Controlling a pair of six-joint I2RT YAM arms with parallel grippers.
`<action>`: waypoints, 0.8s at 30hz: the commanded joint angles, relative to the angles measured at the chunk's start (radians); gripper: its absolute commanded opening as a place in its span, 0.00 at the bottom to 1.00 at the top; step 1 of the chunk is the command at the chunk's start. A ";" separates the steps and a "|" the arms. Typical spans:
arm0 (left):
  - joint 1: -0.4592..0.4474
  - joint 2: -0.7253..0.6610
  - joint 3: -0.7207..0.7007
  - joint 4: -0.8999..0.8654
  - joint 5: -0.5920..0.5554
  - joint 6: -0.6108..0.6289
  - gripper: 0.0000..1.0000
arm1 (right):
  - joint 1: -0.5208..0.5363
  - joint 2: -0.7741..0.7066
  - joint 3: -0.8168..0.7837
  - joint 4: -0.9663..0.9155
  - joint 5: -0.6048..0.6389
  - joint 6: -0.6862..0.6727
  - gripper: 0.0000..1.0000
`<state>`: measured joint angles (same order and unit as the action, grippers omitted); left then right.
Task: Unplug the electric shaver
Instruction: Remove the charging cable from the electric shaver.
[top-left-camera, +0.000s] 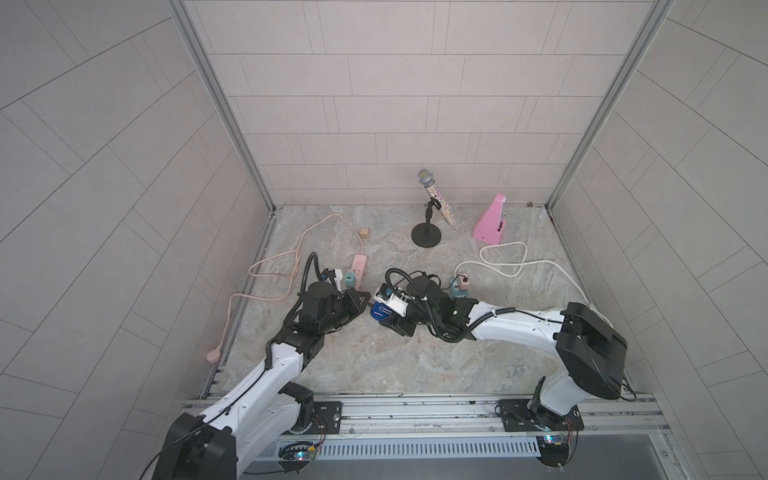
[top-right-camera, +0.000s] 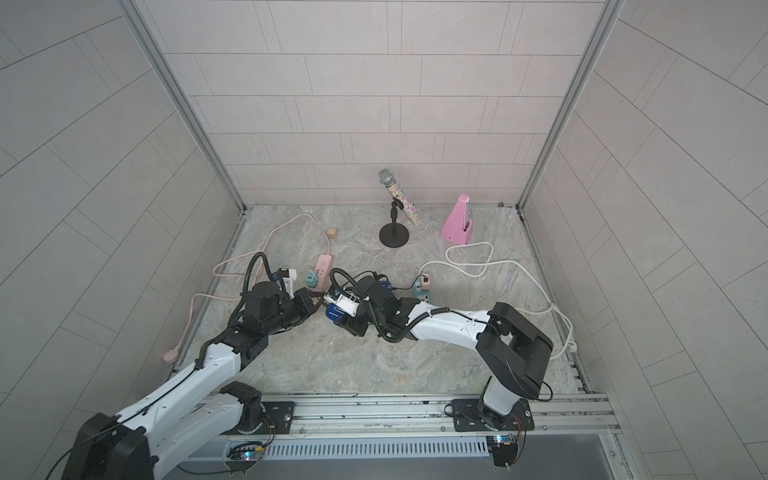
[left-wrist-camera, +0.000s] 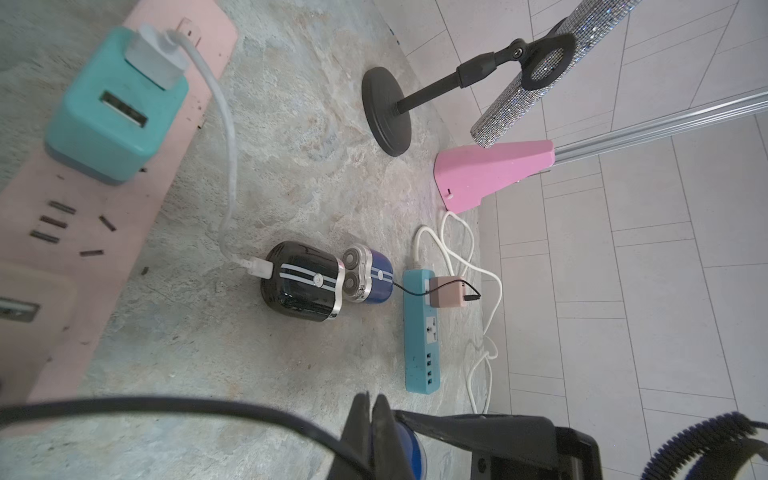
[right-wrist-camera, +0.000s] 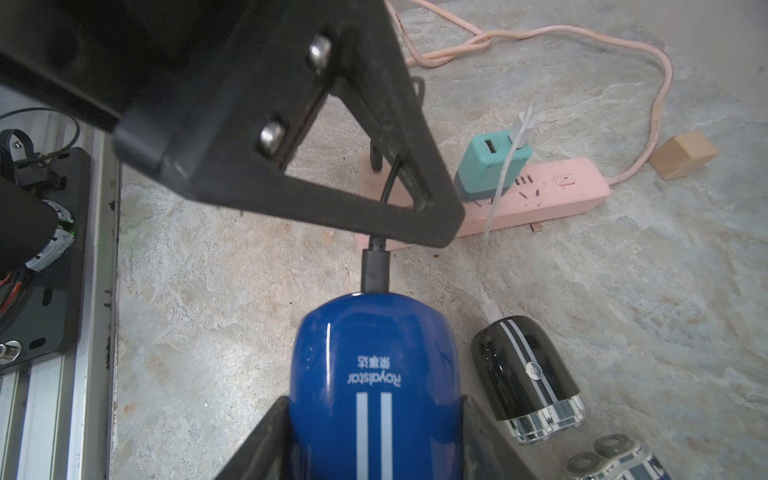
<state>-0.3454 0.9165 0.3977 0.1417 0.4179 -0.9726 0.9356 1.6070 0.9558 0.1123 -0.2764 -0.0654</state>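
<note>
The right gripper (right-wrist-camera: 376, 440) has its fingers partly spread and clamped on the sides of the blue shaver (right-wrist-camera: 374, 374). The shaver sits just beside the pink power strip (right-wrist-camera: 552, 195), at the end away from the strip's cord, with its black plug (right-wrist-camera: 375, 270) seated in the end facing the strip. The left gripper (left-wrist-camera: 370, 419), between shaver and strip, has its fingers pinched tight on the black cable (right-wrist-camera: 390, 183) just behind that plug.

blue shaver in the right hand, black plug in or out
In. The right wrist view shows the black plug seated in the end of the blue shaver, no gap; the left hand pinches its cable.
</note>
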 joint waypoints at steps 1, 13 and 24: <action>-0.001 -0.021 -0.009 0.077 -0.030 -0.014 0.00 | 0.003 -0.036 -0.028 -0.009 0.003 0.011 0.26; 0.005 -0.028 -0.009 0.093 -0.031 -0.017 0.00 | 0.002 -0.074 -0.076 -0.026 0.030 0.027 0.25; 0.016 -0.054 -0.017 0.085 -0.039 -0.016 0.00 | 0.000 -0.113 -0.126 -0.050 0.059 0.036 0.24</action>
<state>-0.3523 0.8883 0.3862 0.1680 0.4580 -0.9909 0.9390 1.5230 0.8673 0.1703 -0.2531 -0.0399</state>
